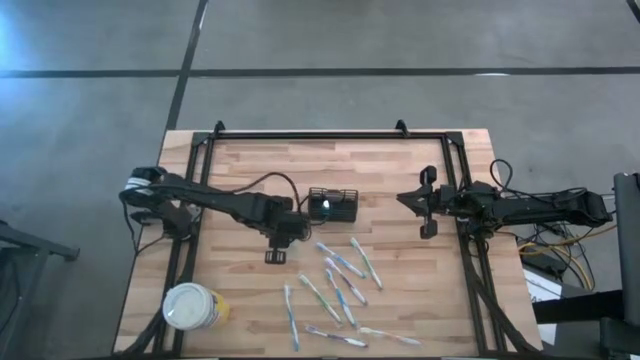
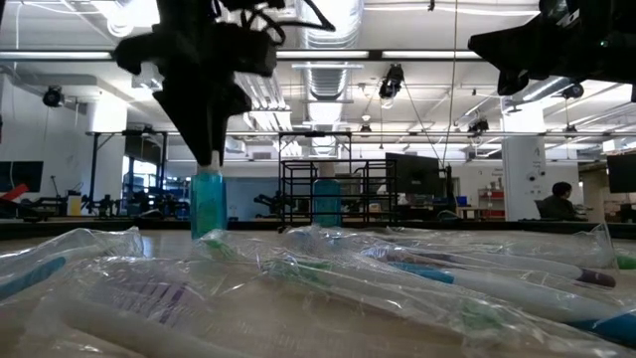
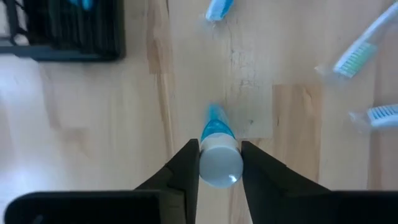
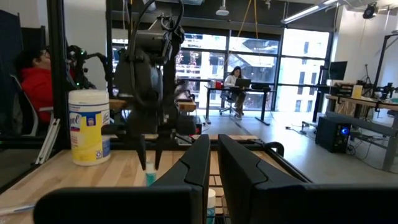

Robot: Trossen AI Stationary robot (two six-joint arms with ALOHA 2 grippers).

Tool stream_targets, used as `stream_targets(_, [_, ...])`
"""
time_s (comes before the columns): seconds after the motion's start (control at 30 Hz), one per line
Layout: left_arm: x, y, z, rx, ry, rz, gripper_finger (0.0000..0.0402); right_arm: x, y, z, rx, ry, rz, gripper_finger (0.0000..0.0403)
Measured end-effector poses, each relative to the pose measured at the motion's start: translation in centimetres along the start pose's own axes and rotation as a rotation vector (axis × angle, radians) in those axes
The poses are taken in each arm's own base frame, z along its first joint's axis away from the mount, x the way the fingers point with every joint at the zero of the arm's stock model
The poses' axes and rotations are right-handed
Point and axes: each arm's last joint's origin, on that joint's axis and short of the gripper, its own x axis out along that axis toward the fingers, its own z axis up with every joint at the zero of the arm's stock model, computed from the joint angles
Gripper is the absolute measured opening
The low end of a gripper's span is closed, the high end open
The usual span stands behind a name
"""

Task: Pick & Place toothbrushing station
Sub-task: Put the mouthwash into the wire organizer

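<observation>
The left arm reached in across the pale wooden bench with its wrist bent down, and the left pincer hung point-down close above the boards. Its two dark fingers were clamped on the white cap end of a small blue tube with a white cap, which stood upright with its blue end touching the wood. From table height the same tube showed as a translucent teal column under the dark wrist.

The right arm waited at the right edge of the bench, stretched level, its right pincer drawn together with only a thin slit between the long black fingers and nothing in it.

The toothbrushing station, a small black rectangular holder with slatted sides, sat near the middle of the bench, just beside the left pincer, with something blue showing inside it.

Nearer the front edge lay a loose scatter of toothbrushes in clear crinkled plastic wrappers, white handles with blue and green touches, lying at all angles, some touching. A round yellow canister with a white lid stood at the front left corner, well apart from the holder. A black metal frame ran round the bench's back and sides.
</observation>
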Motion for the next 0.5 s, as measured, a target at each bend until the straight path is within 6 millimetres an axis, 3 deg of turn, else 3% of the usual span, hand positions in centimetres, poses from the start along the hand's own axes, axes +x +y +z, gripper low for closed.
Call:
stream_targets(0.23, [-5.4,1.1,-1.7,-0.008,-0.198,-0.002,0.0096,0.0,0.0,-0.1,0.0,0.007,0.0,0.0027])
stream_targets(0.33, [-7.1,1.7,-3.9,-0.033,-0.284,-0.004,0.0096,0.0,0.0,-0.1,0.0,0.008,0.0,0.0027])
stream_targets(0.5, [-7.7,2.4,-8.5,-0.092,-0.446,-0.06,0.0096,0.0,0.0,-0.1,-0.001,0.009,0.0,0.0027])
